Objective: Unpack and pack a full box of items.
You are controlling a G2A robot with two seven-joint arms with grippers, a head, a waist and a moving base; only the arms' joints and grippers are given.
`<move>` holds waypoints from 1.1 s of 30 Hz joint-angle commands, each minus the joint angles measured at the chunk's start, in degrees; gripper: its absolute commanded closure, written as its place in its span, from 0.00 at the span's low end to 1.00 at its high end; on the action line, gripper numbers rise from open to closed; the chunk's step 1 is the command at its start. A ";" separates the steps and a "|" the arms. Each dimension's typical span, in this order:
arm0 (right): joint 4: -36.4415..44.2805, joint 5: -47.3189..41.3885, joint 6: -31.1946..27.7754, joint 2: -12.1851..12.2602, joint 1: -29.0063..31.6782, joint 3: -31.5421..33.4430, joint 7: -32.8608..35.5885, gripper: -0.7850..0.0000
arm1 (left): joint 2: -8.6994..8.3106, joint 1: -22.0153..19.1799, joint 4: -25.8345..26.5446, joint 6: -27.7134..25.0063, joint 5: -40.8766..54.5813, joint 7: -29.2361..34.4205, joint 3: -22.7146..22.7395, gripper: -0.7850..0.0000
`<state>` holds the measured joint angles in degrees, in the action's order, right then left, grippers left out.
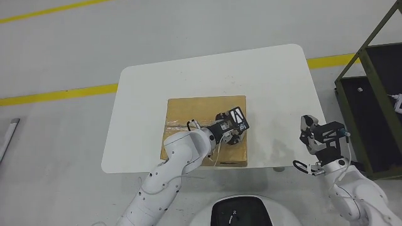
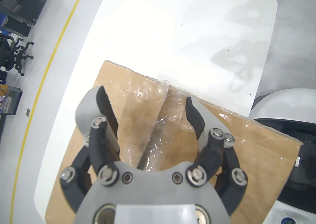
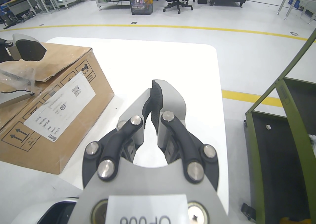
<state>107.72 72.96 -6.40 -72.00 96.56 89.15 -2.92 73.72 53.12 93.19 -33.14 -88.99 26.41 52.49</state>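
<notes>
Cardboard box point(image 1: 195, 110): taped shut, mid front edge of table point(image 1: 251, 69). Left gripper point(image 2: 145, 95) directly above, wide open, empty, straddling taped seam point(image 2: 158, 123). Right gripper point(image 3: 155, 96) pinched closed, empty, well apart, near right edge.

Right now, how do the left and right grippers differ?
The left gripper has its jaws open; the right gripper has them shut on nothing. The left gripper sits over the taped top seam of the cardboard box; the right gripper is over the white table beside it. Both share the same grey-and-black build.
</notes>
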 commanded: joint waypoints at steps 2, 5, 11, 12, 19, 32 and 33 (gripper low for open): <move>0.10 -0.13 0.09 -0.01 0.09 0.05 0.03 1.00 | 0.08 -0.20 -0.15 -0.14 0.04 0.19 -0.15 0.50; 0.19 -0.12 0.17 -0.03 0.09 -0.10 0.03 1.00 | 0.13 -0.36 -0.28 -0.37 0.01 0.44 -0.19 0.53; 0.39 0.08 0.52 -0.08 0.30 -0.36 0.01 1.00 | 0.15 -0.11 0.07 -0.21 -0.51 -0.04 -0.20 0.95; 0.41 0.10 0.52 -0.08 0.37 -0.34 -0.04 1.00 | 0.10 0.08 0.30 -0.10 -0.67 -0.22 0.01 1.00; 1.20 -0.49 0.24 -0.13 0.49 -0.49 -0.20 1.00 | -0.48 1.99 2.97 0.36 0.19 -2.01 3.06 1.00; 2.31 -10.33 -7.57 -0.12 -2.70 -0.18 -1.01 1.00 | -1.89 6.05 10.14 -2.13 7.03 -3.57 10.90 1.00; 2.38 -10.58 -8.42 -0.11 -3.44 -0.64 -0.80 1.00 | -2.06 6.38 10.68 -2.26 7.68 -3.34 11.94 1.00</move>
<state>110.06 62.51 -14.23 -72.12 93.70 88.83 -3.89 71.79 59.24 103.45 -35.32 -81.82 22.90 63.59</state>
